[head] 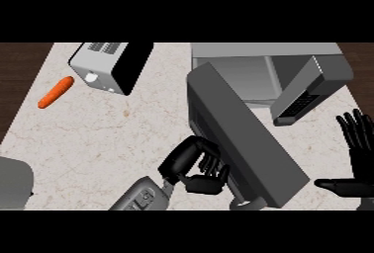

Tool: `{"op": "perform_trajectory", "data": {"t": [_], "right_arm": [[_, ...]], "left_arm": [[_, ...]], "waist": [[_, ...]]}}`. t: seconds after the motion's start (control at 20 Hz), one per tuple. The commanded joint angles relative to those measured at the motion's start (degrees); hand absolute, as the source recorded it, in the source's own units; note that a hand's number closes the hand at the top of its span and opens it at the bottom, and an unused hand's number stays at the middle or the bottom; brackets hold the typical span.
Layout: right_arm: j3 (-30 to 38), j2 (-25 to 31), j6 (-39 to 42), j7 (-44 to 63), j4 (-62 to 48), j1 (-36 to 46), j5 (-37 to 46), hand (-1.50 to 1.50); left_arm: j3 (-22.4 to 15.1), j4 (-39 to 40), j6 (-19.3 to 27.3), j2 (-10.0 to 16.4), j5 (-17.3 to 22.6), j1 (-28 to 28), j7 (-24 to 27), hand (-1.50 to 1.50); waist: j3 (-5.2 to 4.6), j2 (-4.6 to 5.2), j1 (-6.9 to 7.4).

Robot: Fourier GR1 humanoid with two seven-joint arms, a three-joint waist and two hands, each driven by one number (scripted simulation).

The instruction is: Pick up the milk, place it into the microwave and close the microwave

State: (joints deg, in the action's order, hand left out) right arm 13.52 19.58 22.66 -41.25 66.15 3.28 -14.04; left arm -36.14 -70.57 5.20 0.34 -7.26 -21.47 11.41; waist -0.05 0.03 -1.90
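Door [241, 141] of the microwave [266, 52] swung wide across the counter [110, 143], probably left open for loading and not yet closed. No sign of the milk: possibly inside the cavity behind the door, but cannot tell. Left hand [194, 165] set against the door's outer face near its free edge, fingers curled with nothing seen inside them, likely placed to push. Right hand [361, 158] open, fingers up, resting at the right edge.

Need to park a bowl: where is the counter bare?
Widest bare patch: mid-left counter, bordered by carrot, toaster, open microwave door and left hand. Crowded right of the door, by the microwave and right hand.
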Motion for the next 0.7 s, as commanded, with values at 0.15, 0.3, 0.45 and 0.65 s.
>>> {"op": "perform_trajectory", "data": {"t": [0.15, 0.3, 0.45, 0.65], "right_arm": [[0.6, 3.0, 6.8, 4.4, 4.2, 2.0, -5.9, -1.50], [-2.0, 1.1, 5.8, 6.6, 7.7, 3.7, -5.9, -1.50], [-0.8, 5.1, 9.4, 8.8, 7.7, 5.4, -8.5, -1.50], [-4.1, 3.0, 9.3, 11.5, 12.2, 6.8, -9.2, -1.50]], "left_arm": [[-13.6, 14.1, 10.5, -0.3, 11.0, -8.7, -1.4, 1.50], [-16.3, 16.4, 9.8, -0.3, 16.5, -14.4, -3.6, 1.50], [-17.5, 16.4, 10.2, -0.3, 21.8, -17.2, -5.1, -1.50], [-16.8, 15.4, 14.5, -0.3, 26.4, -19.3, -0.5, -1.50]], "waist": [[-0.05, 0.58, -2.20], [-0.10, 0.94, -3.90], [-0.10, 1.33, -5.54], [-0.28, 1.58, -7.84]]}}
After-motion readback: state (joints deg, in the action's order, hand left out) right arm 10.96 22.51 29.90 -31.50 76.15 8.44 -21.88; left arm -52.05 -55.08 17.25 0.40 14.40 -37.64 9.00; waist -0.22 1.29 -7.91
